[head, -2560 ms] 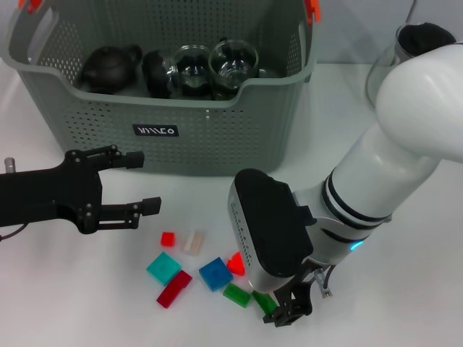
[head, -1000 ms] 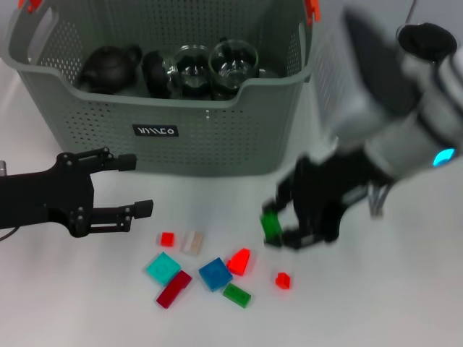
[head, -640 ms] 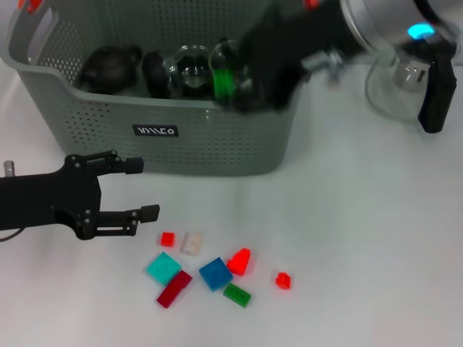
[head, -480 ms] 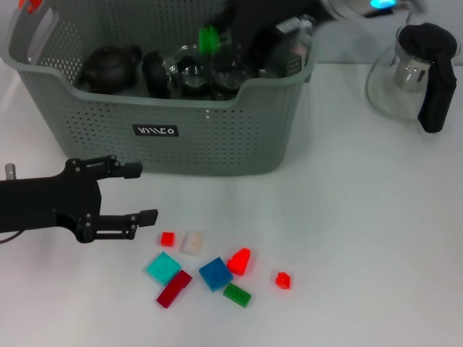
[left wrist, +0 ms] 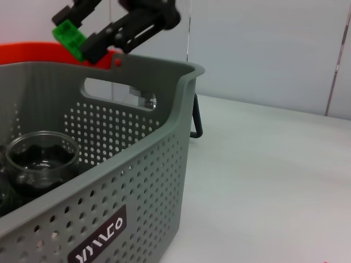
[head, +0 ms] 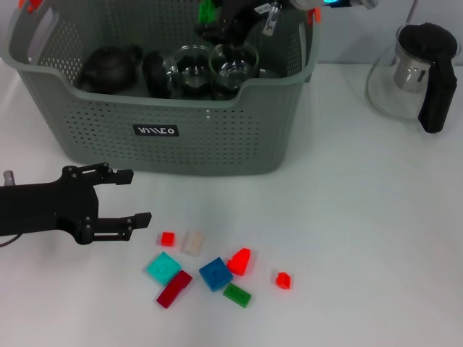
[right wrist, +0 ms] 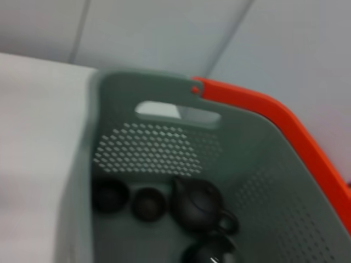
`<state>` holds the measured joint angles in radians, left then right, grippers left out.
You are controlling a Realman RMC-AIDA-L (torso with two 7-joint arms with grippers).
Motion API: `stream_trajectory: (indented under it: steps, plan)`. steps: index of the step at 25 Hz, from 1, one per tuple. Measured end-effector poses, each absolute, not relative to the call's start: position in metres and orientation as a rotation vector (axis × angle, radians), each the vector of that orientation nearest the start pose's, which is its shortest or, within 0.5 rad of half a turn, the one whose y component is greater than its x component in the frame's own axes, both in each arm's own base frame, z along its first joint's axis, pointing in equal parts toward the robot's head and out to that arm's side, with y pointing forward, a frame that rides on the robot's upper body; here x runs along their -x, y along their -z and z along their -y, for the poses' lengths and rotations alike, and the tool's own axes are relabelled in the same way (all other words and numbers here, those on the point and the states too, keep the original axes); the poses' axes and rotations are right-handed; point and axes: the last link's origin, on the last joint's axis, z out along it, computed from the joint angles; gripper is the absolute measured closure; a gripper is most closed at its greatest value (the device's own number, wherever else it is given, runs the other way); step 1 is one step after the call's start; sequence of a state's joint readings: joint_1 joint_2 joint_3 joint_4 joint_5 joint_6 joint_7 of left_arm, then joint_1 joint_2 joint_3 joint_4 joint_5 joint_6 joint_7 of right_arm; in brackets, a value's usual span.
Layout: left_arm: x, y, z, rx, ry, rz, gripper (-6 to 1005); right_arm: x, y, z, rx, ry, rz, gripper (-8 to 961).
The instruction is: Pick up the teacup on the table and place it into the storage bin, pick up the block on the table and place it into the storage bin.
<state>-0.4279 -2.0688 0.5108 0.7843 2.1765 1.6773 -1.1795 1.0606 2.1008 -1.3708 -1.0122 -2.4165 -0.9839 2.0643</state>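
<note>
1. Looking above the storage bin (head: 181, 137), you find the right gripper (left wrist: 82, 41) with jaws clamped on the green block (left wrist: 69, 37).
2. Your left gripper (head: 123, 196) hovers before that bin, jaws apart.

White table (head: 362, 217) with storage bin (head: 155, 130), glass kettle (head: 412, 72), scattered coloured blocks (head: 215, 273).

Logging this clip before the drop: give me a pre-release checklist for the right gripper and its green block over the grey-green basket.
1. Small green plastic block clamped in the right gripper: ok.
2. Block above the grey-green perforated plastic storage bin, inside its rim: ok.
3. Landing spot: dark teapot and glass cups lie below; cannot tell what the block would hit.
4. Left gripper outside the bin, open, over the table near the loose blocks: ok.
5. Bin upright on the table: ok.
</note>
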Motion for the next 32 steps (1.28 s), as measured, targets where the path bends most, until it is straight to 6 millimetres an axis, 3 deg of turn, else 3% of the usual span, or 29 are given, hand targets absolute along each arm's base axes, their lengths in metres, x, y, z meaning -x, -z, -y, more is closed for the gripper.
stream_trajectory:
  steps: [10, 16, 20, 23, 28, 32]
  plan:
    - [0.307, -0.035, -0.295, 2.705, 0.521, 0.428, 170, -0.016, 0.037, -0.455, 2.557, 0.074, 0.129, 491]
    - [0.307, -0.036, -0.294, 2.706, 0.523, 0.427, 170, -0.004, 0.011, -0.446, 2.507, -0.040, 0.133, 227]
    - [0.308, -0.036, -0.293, 2.709, 0.523, 0.426, 170, 0.000, -0.013, -0.413, 2.561, -0.147, 0.120, 69]
    - [0.308, -0.036, -0.293, 2.712, 0.522, 0.422, 170, -0.010, -0.022, -0.381, 2.664, -0.143, 0.073, 39]
    - [0.309, -0.035, -0.292, 2.721, 0.508, 0.421, 170, -0.042, -0.017, -0.339, 2.873, 0.079, -0.090, 9]
    - [0.309, -0.035, -0.292, 2.721, 0.509, 0.416, 170, -0.059, -0.005, -0.320, 2.952, 0.290, -0.248, 8]
